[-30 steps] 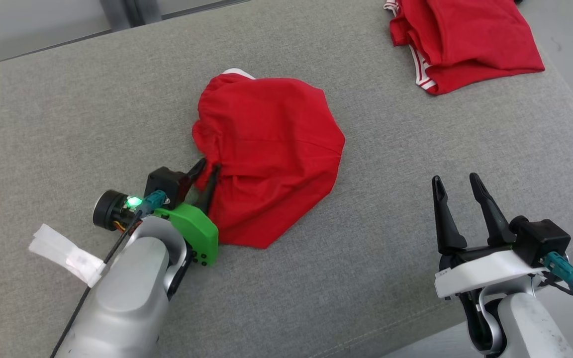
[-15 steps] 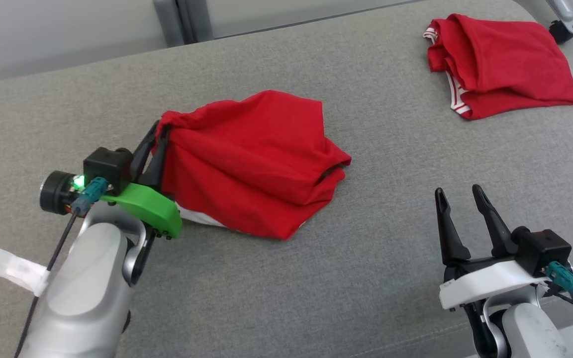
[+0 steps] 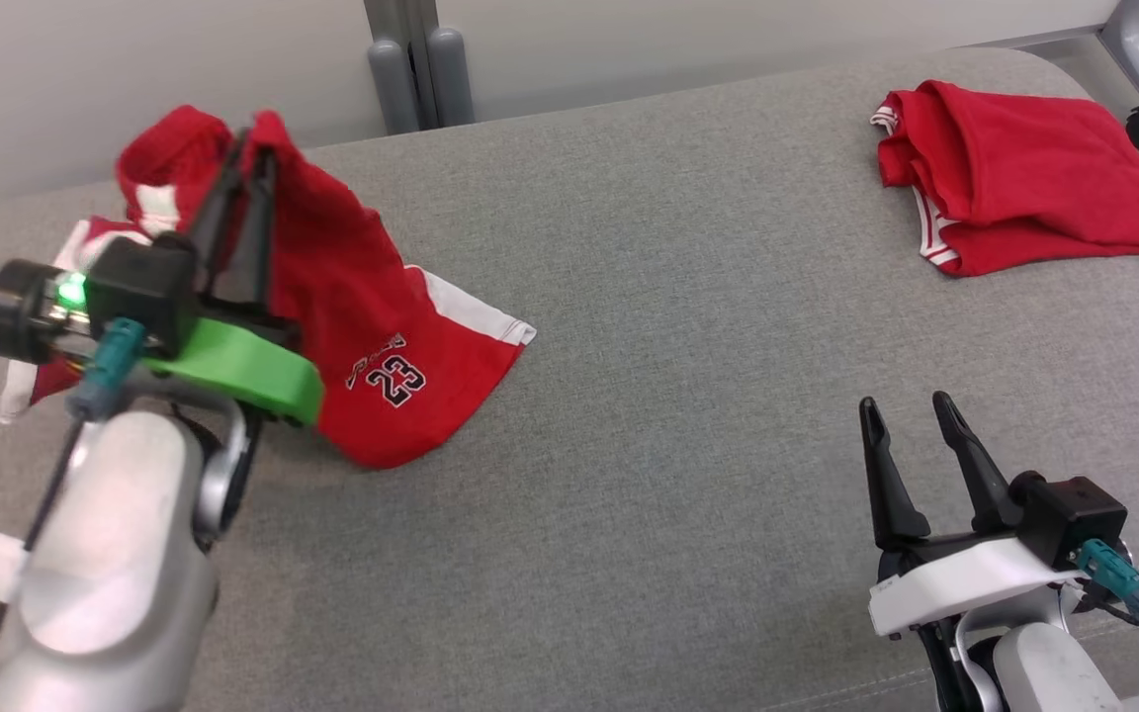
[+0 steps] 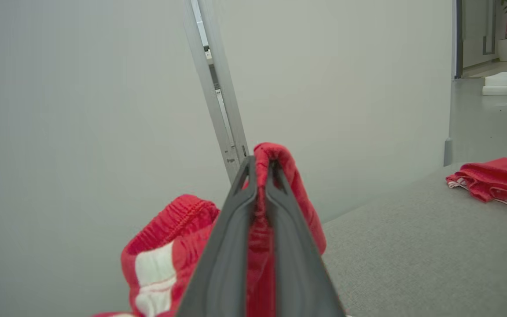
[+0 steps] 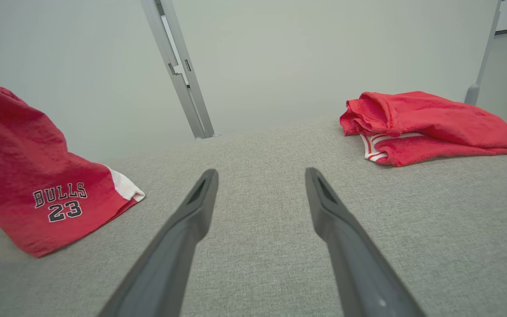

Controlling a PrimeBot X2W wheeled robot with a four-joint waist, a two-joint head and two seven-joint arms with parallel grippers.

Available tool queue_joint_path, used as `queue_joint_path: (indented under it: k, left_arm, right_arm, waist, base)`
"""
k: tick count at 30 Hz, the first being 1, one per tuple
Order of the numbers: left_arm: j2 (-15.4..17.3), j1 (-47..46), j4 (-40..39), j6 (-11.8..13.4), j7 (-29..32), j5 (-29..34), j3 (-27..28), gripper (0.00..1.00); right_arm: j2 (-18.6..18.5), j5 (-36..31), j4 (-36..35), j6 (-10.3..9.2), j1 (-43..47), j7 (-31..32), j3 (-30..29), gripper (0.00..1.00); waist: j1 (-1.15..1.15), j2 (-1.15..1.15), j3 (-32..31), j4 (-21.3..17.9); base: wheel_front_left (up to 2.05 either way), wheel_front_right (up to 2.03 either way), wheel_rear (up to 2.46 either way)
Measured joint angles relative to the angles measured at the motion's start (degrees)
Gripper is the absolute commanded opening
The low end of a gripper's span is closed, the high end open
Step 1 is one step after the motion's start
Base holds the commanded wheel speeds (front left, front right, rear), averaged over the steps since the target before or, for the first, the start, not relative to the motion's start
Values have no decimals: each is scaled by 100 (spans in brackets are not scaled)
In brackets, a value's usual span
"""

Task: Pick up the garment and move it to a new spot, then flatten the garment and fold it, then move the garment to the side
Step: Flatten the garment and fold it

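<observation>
Swinging up-left, the left gripper's [image 3: 248, 148] jaws, clamped on perhaps the waistband [image 4: 275, 152], now carry the shorts [image 3: 372, 326]; right gripper's [image 3: 904, 403] jaws apart.

Cloth on the garment [image 3: 352, 297]: red knit, matt, slightly nubby, white cloth panels, flat printed number. The desk [image 3: 678, 346] has a grey woven fabric cover, matt, coarse weave. Left gripper [image 3: 251, 148] and right gripper [image 3: 904, 403]: dark matt plastic, smooth. Green bracket [image 3: 243, 371]: smooth plastic, slight sheen. Forearm shell [image 3: 105, 554]: pale, smooth, satin gloss. Folded garment [image 3: 1024, 168]: same matt red cloth, white striped trim.
</observation>
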Motion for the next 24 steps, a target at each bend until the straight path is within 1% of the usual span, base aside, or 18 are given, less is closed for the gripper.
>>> queue_joint_path:
  k: [5, 8, 11, 13, 18, 19, 20, 21, 24]
  left_arm:
    - [-545, 453, -197, -74, 172, -12, -578, 0]
    - [-905, 669, -49, -165, 172, -10, -1009, 0]
    - [-1262, 842, 266, -297, 142, -3, -1502, 0]
    - [-1415, 918, 494, -350, 63, -52, -1740, 0]
    - [-1582, 984, 1165, -492, -96, -142, -2504, 0]
    - [-1588, 981, 1250, -497, -146, -175, -2618, 16]
    - [-1591, 970, 1365, -502, -182, -216, -2740, 92]
    - [-1584, 954, 1411, -503, -218, -280, -2875, 100]
    - [-1592, 823, 1405, -459, -326, -537, -3170, 100]
  right_arm:
    - [-2, 5, -4, 0, -25, 0, -25, 100]
    - [-3, 8, -3, 0, -36, 0, -30, 100]
    - [-2, 10, 7, 0, -62, 0, -35, 100]
    - [-2, 15, 19, 0, -71, 0, -35, 100]
    - [3, 18, 33, 0, -97, 0, -40, 100]
    - [5, 18, 40, 0, -101, 0, -41, 100]
    - [8, 18, 46, 0, -113, 0, -48, 100]
    - [9, 18, 56, 0, -121, 0, -53, 100]
    - [15, 18, 85, 0, -123, 0, -87, 100]
  waist:
    - [0, 0, 70, -132]
    - [0, 0, 112, -223]
    - [0, 0, 153, -319]
    - [0, 0, 172, -377]
    - [0, 0, 216, -512]
    - [0, 0, 222, -528]
    - [0, 0, 226, -544]
    - [0, 0, 224, -554]
    - [0, 0, 186, -547]
  base:
    - [0, 0, 0]
    - [0, 0, 0]
    - [0, 0, 0]
    - [0, 0, 0]
    - [0, 0, 0]
    - [0, 0, 0]
    - [0, 0, 0]
    - [0, 0, 0]
    - [0, 0, 0]
